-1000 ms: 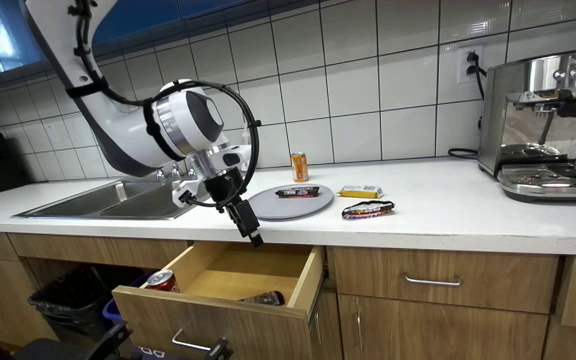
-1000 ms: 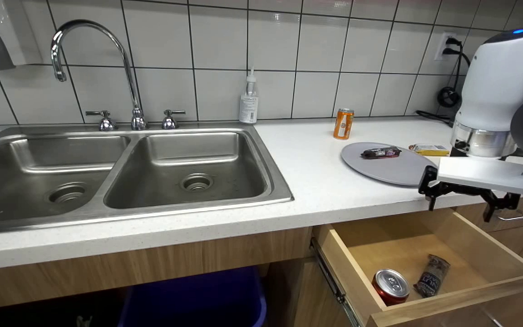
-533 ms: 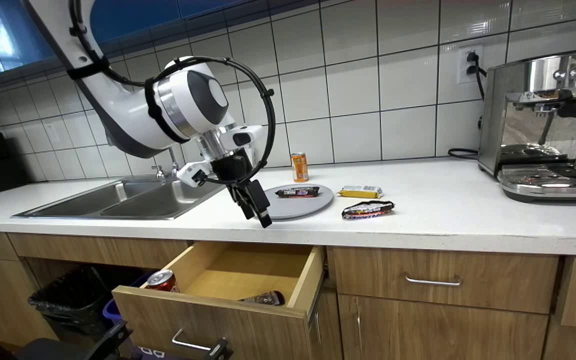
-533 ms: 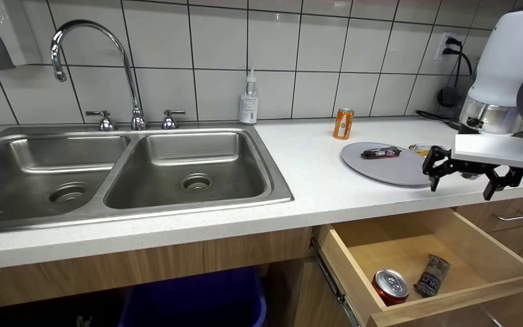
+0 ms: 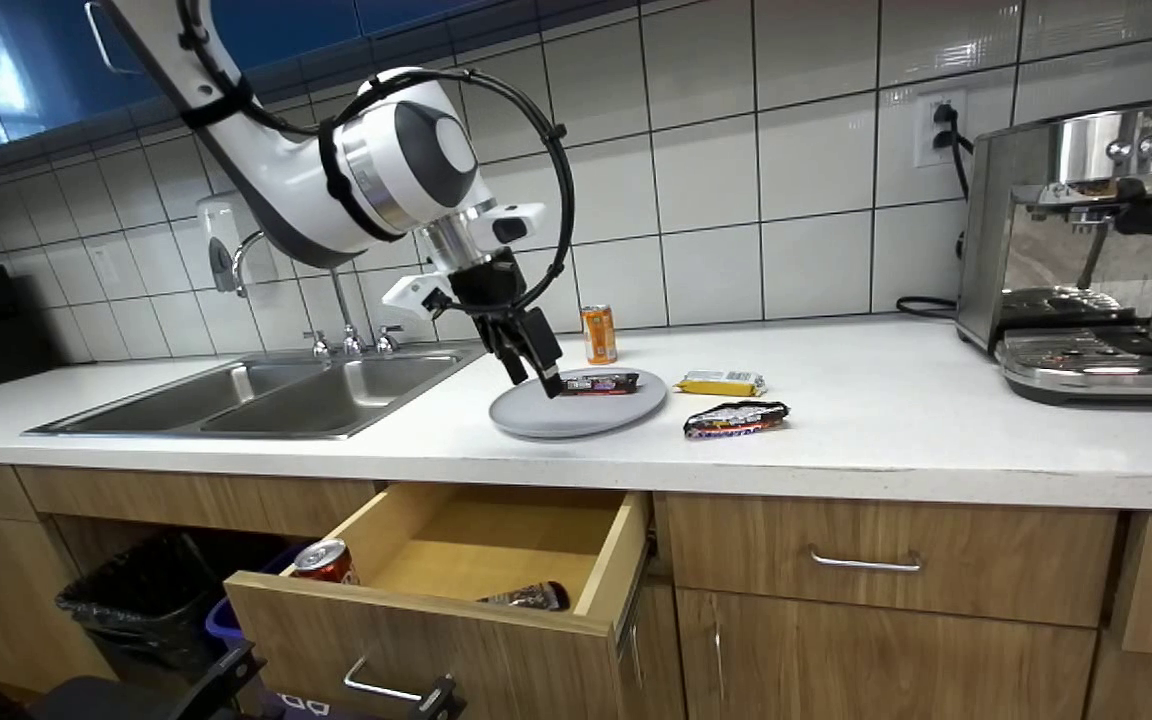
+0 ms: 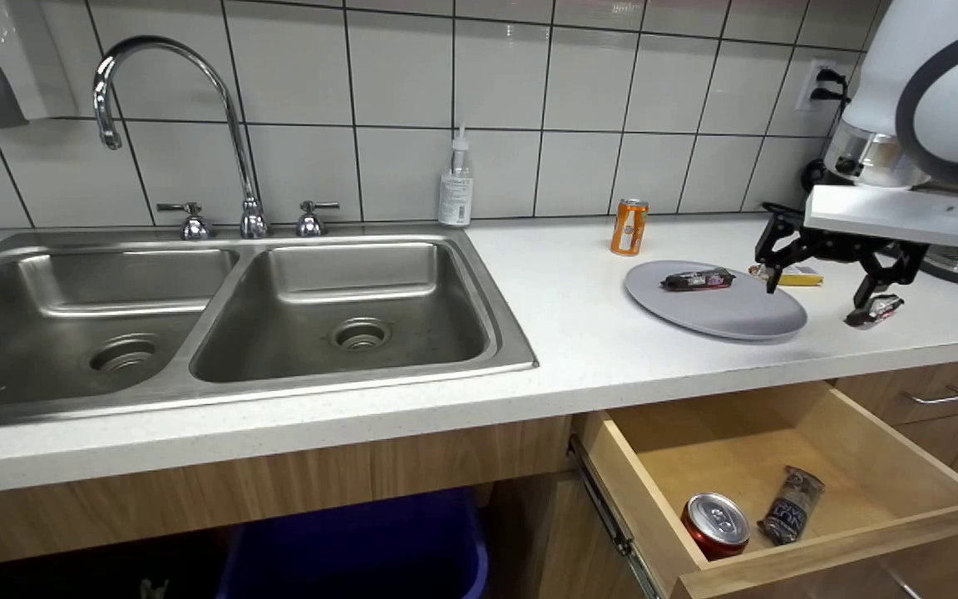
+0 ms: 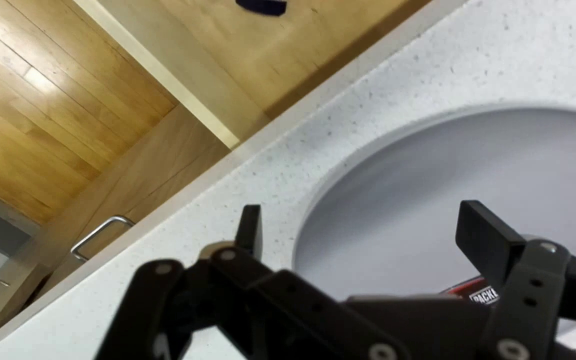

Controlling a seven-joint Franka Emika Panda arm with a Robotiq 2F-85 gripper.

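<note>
I count one plate point(image 6: 724, 316), two cans point(image 6: 629, 226), four wrapped snacks point(image 6: 698, 279); fingers point(image 7: 485, 241) spread wide, empty, plate's snack lower, to one side.

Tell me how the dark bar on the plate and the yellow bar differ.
The dark bar has a blackish wrapper with red; the yellow bar a yellow one with a pale panel. The dark bar lies on the plate, the yellow bar on the counter. Both lie flat.
</note>
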